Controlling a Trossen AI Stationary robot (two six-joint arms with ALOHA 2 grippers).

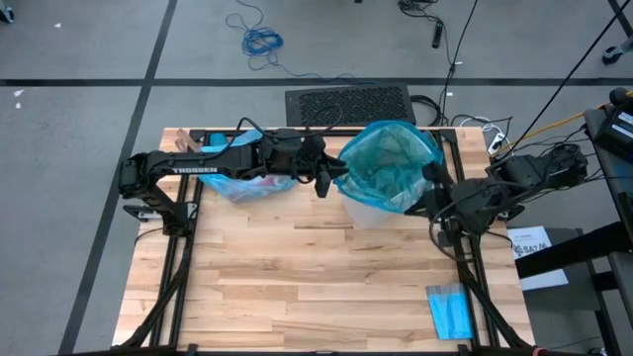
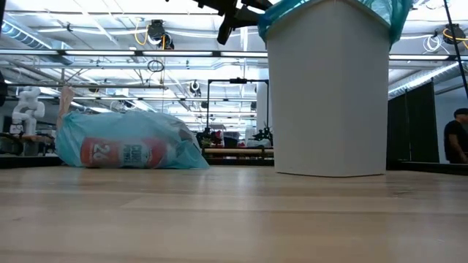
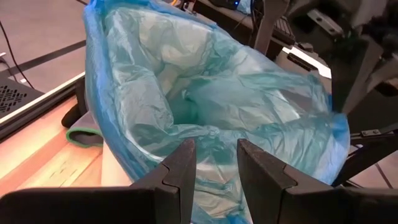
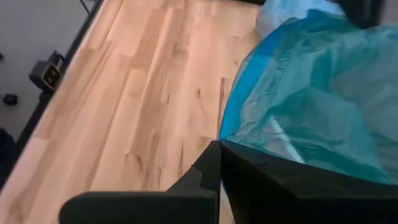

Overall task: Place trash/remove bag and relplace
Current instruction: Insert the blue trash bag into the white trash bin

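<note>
- Wooden table [image 1: 316,267], light planks.
- White bin [image 2: 327,95] upright at the table's far side.
- Folded blue sheet [image 1: 450,311] near the front right corner.
- Black mat [image 1: 348,105] on the floor beyond the table.
- Blue cable [image 1: 262,41] coiled on the floor.

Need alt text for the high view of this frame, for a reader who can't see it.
Seen from above, a white bin lined with a teal-green bag stands at the far middle of a wooden table. The left gripper and right gripper are at opposite sides of its rim. A filled light-blue bag lies under the left arm; a folded blue sheet sits near the right front corner.
</note>
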